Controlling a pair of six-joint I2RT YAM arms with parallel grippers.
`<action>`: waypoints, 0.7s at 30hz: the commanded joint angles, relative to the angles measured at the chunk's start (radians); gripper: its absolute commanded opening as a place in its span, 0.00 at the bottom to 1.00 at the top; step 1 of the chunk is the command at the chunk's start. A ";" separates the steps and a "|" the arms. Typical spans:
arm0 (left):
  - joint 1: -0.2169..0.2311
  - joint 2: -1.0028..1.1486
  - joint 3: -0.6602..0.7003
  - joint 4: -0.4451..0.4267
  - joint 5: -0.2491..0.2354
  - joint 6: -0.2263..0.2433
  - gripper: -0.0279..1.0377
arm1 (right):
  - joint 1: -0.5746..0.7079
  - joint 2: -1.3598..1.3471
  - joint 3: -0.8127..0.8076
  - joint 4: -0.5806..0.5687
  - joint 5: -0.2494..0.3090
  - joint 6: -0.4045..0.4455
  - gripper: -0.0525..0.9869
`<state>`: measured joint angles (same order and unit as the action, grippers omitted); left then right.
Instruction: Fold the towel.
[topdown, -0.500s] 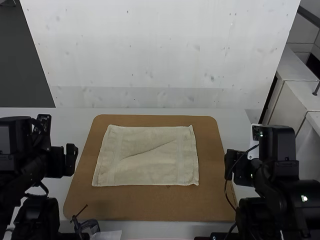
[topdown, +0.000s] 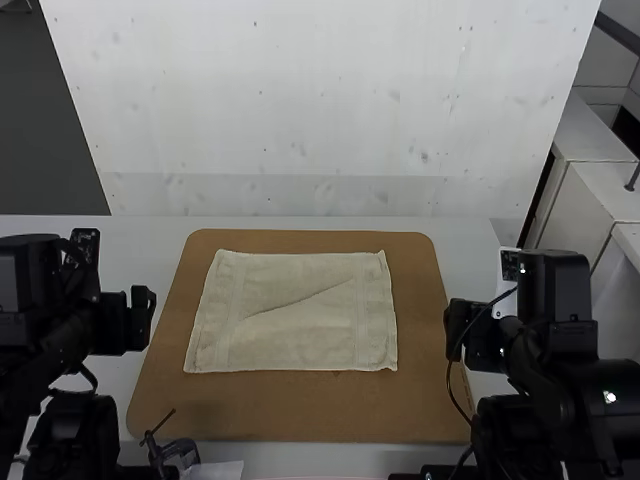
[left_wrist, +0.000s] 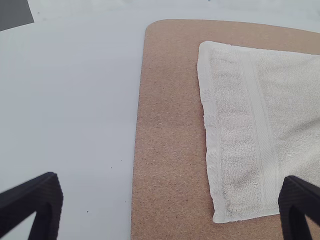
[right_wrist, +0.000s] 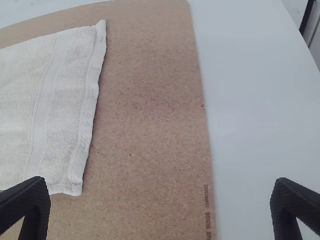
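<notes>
In the high view my left gripper is beside the board's left edge, and my right gripper is by its right edge. Between them the cream towel lies spread out, with one diagonal crease across its middle. The left wrist view has my left gripper open, its fingers wide apart, with part of the towel on the board. My right gripper is open too in the right wrist view, apart from the towel.
A brown board with rounded corners lies under the towel on the white table. A small dark tool rests at the near left edge. A white panel stands behind the table.
My right gripper has shifted slightly to the left in the high view. The towel lies as before, and the left arm has hardly moved.
</notes>
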<state>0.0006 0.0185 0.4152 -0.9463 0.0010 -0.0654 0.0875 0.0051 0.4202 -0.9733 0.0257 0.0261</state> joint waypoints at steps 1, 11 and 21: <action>0.007 -0.012 0.022 0.007 -0.015 -0.007 0.93 | 0.000 -0.019 0.025 0.007 -0.004 0.011 0.97; 0.001 0.175 0.031 0.159 0.028 0.018 0.92 | 0.024 0.174 0.045 0.056 -0.024 0.009 0.97; -0.096 0.787 0.181 0.386 0.027 -0.019 0.91 | 0.023 0.832 0.126 0.393 -0.041 0.021 0.97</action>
<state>-0.0784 0.6811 0.5285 -0.6075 0.0269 -0.0681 0.1036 0.6598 0.4778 -0.6350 0.0013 0.0303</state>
